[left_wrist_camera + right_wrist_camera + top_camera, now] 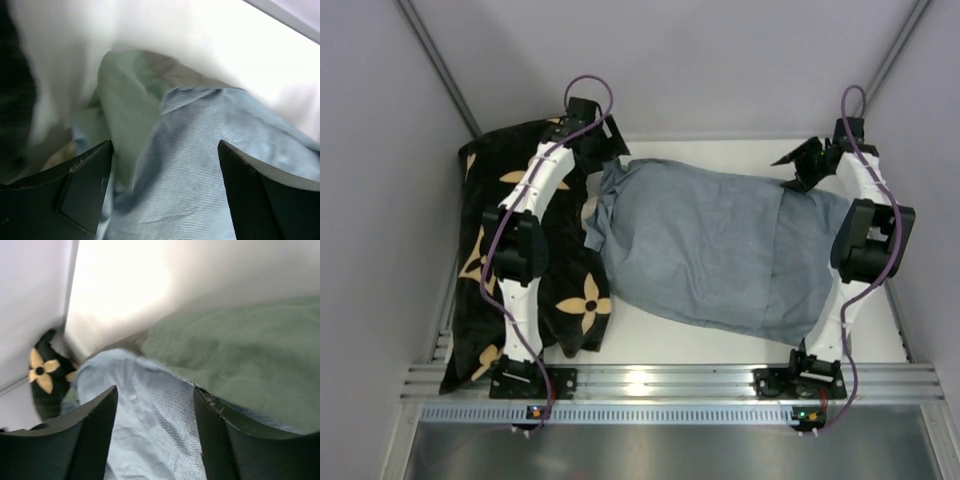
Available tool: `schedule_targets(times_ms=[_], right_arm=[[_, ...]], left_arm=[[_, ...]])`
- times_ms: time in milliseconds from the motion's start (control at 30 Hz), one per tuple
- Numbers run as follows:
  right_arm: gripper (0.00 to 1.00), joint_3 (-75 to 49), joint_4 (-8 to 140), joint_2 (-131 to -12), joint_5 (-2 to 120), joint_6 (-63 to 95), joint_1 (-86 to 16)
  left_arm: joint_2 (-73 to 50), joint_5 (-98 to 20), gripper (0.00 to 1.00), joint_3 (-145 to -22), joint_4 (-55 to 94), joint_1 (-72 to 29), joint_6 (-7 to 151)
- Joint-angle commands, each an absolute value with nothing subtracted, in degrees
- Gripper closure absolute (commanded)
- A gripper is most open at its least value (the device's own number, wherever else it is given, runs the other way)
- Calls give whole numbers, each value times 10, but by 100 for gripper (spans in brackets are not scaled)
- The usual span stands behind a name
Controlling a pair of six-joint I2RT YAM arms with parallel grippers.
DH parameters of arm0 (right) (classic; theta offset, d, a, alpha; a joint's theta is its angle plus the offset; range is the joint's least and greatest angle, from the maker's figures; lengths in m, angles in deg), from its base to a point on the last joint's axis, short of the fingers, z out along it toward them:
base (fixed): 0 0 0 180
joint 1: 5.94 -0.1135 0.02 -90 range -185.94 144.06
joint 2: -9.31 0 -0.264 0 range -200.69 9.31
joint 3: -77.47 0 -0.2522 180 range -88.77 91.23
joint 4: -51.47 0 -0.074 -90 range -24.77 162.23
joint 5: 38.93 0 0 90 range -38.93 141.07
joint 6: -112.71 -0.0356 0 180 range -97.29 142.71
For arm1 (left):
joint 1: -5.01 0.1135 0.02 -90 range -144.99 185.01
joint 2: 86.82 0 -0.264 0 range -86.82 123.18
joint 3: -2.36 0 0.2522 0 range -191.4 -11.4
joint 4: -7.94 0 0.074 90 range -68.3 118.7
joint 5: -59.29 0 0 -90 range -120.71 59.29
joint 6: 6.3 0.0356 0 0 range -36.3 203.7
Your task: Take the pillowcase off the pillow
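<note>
Top external: pillowcase [720, 250] lies blue-side-out right of the black cushion [510, 260], left gripper [603, 150] and right gripper [810, 165] both open and empty, so I reckon I'm between grips, fresh pinch next.

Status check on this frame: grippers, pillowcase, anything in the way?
Left gripper open, right gripper open, both over cloth. Pillowcase blue-grey side out, spread out, not gripped. Pillow itself not clearly seen. Black cushion lies under left arm.
</note>
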State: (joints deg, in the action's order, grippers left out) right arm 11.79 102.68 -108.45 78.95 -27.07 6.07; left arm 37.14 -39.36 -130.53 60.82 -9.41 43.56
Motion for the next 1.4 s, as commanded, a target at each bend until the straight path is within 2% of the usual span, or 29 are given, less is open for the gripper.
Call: schedule_targets(times_ms=[0,200,333,433,567,733,867,1133,1367], right_arm=[[39,162,1012,-1065,738,-186,55],[31,85,1011,-941,659,-125,45],[29,-2,1012,-810,629,-101,29],[27,-82,1014,-724,620,-93,21],[27,-204,1010,-624,629,-96,21],[33,-293,1017,-502,589,-103,21],[35,-316,1057,-470,563,-88,22],[36,-377,1073,-430,597,-81,22],[36,-359,1097,-434,565,-60,43]], left_arm=[[241,-233,12,-1290,622,-129,520],[163,-185,11,-1250,633,-261,601],[173,-231,12,-1250,632,-373,609],[200,-222,12,-1250,632,-424,609],[236,-199,12,-1257,631,-492,594],[279,-196,12,-1284,631,-542,576],[323,-221,12,-1308,631,-556,563],[374,-240,13,-1343,631,-565,547],[395,-235,14,-1342,626,-579,535]])
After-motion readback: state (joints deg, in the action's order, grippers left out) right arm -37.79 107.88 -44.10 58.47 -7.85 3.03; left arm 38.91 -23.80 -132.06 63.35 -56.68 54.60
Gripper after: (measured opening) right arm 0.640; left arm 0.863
